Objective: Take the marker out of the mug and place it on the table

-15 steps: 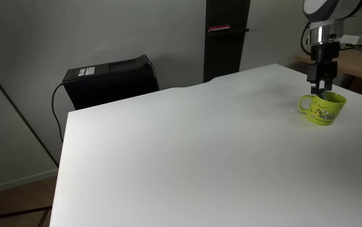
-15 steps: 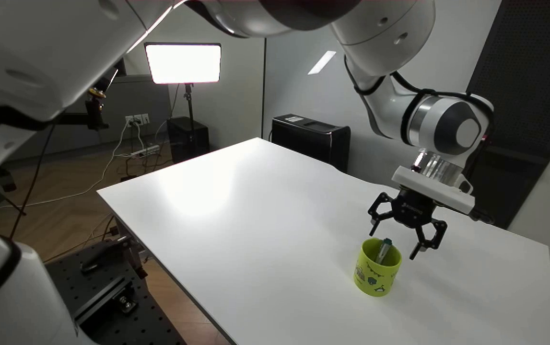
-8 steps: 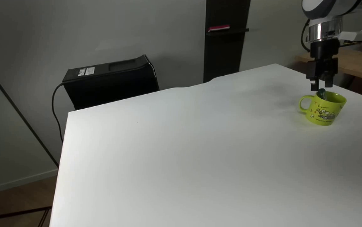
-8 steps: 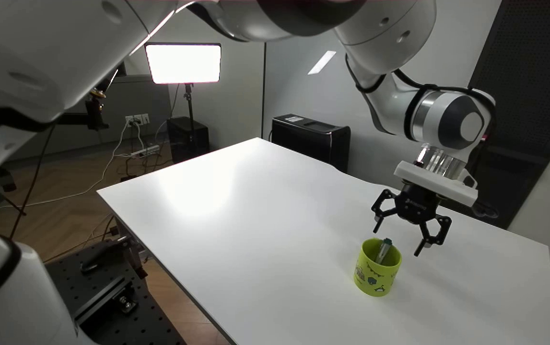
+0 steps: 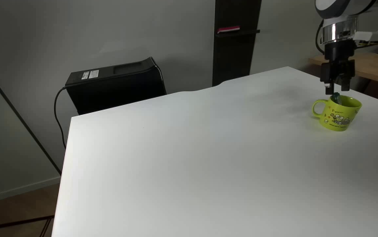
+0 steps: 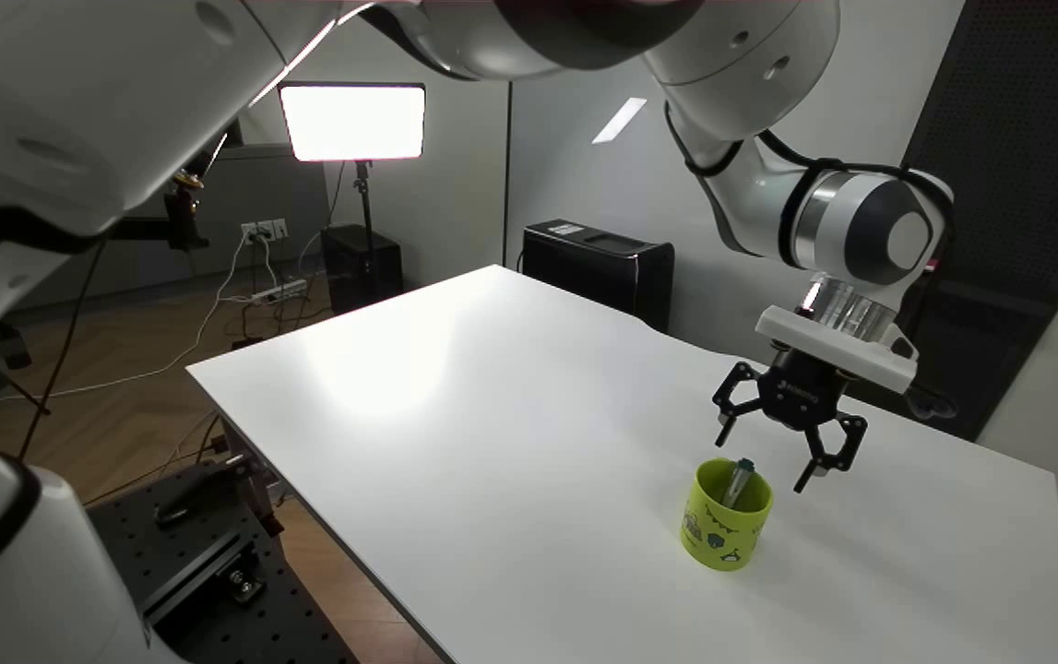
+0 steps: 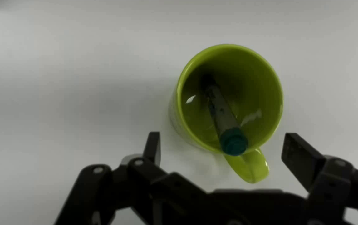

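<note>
The yellow-green mug stands upright on the white table in both exterior views (image 5: 340, 115) (image 6: 722, 537); it also shows in the wrist view (image 7: 261, 90). The marker, with a pale body and teal end, leans inside it, teal end up at the rim on the handle side. The marker shows in the wrist view (image 7: 224, 114) and in both exterior views (image 5: 336, 98) (image 6: 737, 484). My gripper is wide open and empty just above the mug, in both exterior views (image 5: 337, 91) (image 6: 760, 467). In the wrist view (image 7: 222, 134) its fingers appear either side of the teal end, touching nothing.
The white table (image 5: 175, 164) also shows in an exterior view (image 6: 538, 415). A black box-like unit (image 5: 116, 84) stands beyond the table edge by the wall. A bright light panel (image 6: 353, 122) stands on the floor behind.
My gripper has risen slightly over the last second, staying open. In the last half second it has barely moved. The mug and marker have not moved.
</note>
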You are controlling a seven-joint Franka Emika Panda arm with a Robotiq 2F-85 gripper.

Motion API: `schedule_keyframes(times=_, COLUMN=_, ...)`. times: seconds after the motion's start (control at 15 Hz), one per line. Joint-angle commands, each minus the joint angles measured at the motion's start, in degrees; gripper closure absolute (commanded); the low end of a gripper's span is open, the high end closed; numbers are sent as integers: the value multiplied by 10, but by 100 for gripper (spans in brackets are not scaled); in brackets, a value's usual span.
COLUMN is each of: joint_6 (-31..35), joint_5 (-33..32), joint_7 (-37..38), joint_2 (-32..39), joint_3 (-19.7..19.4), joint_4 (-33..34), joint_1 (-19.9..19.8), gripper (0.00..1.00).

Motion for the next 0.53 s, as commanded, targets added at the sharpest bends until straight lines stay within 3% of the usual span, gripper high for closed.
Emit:
schedule_keyframes(times=0.0, joint_6=-15, joint_5=-5, joint_7=22, joint_2=-2, joint_3=1, joint_4=8, joint_1=-1, gripper=0)
schedule_keyframes(times=0.47, joint_6=-19, joint_5=-5, joint_7=24, joint_2=-1, joint_3=-1, joint_4=7, joint_1=-4, gripper=0)
